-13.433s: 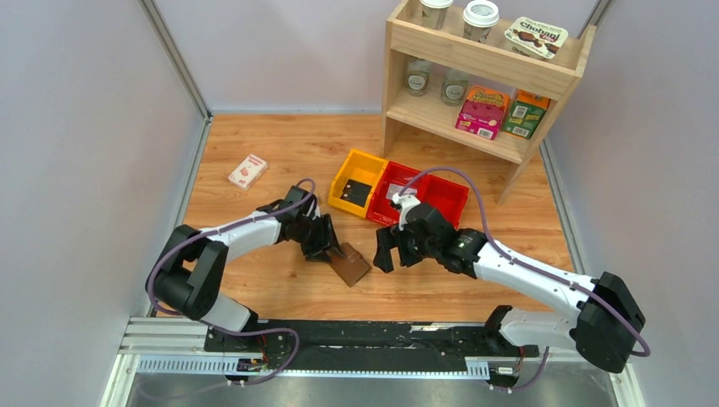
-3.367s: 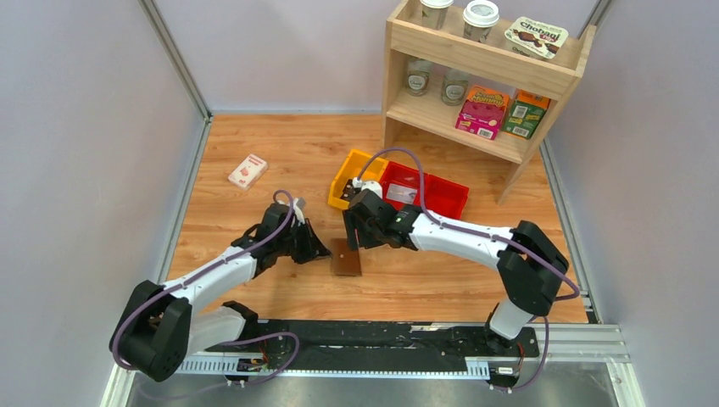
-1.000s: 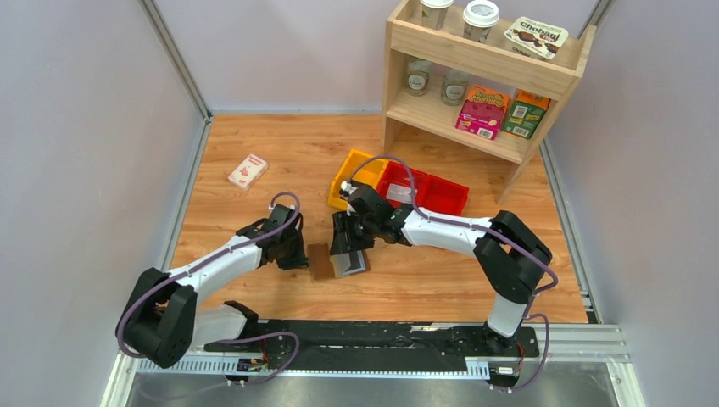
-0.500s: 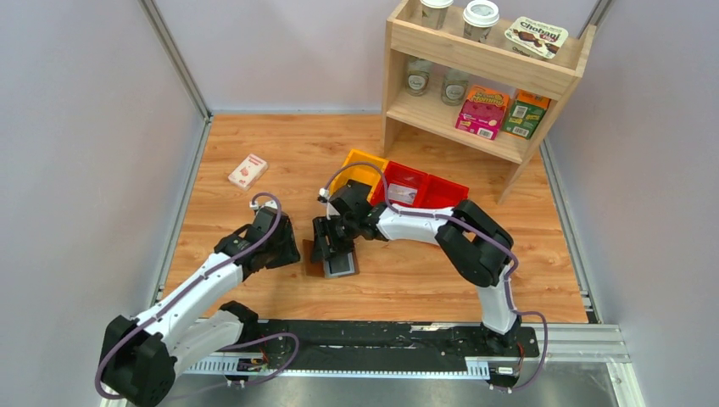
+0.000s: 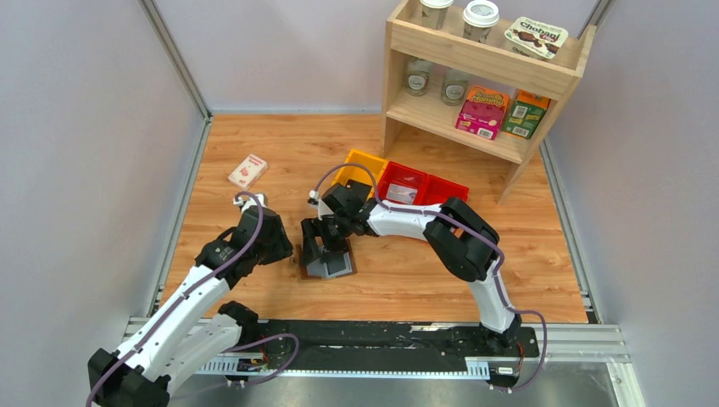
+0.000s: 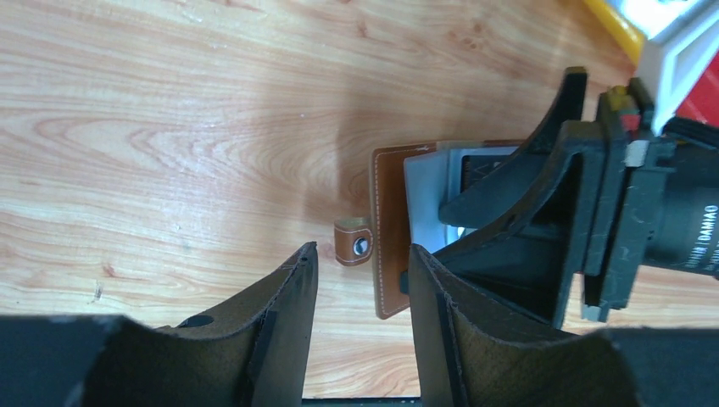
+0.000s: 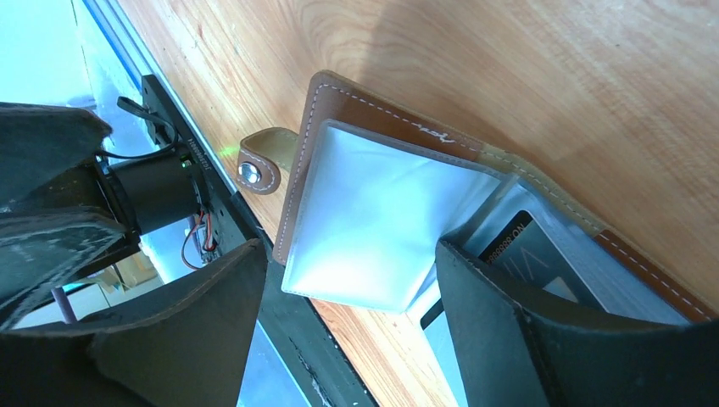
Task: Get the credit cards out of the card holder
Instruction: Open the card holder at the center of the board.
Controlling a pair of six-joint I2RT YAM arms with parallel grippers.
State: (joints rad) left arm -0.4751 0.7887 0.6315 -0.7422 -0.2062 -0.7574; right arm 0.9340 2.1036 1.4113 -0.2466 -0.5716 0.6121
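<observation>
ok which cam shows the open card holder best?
Right wrist: the card holder lies open, clear sleeves and a dark card visible. Left wrist shows mainly its brown edge and snap tab, the right gripper hiding the rest. Top external shows it small beneath that gripper.

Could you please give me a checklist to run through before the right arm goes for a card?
1. The card holder lies open and flat: ok.
2. A card shows in its pocket: ok.
3. The right gripper is open over the holder: ok.
4. The left gripper is open, short of the snap tab: ok.
5. The left gripper steadies the holder: not ok, it grips nothing.
6. Number of cards inside: cannot tell.
</observation>
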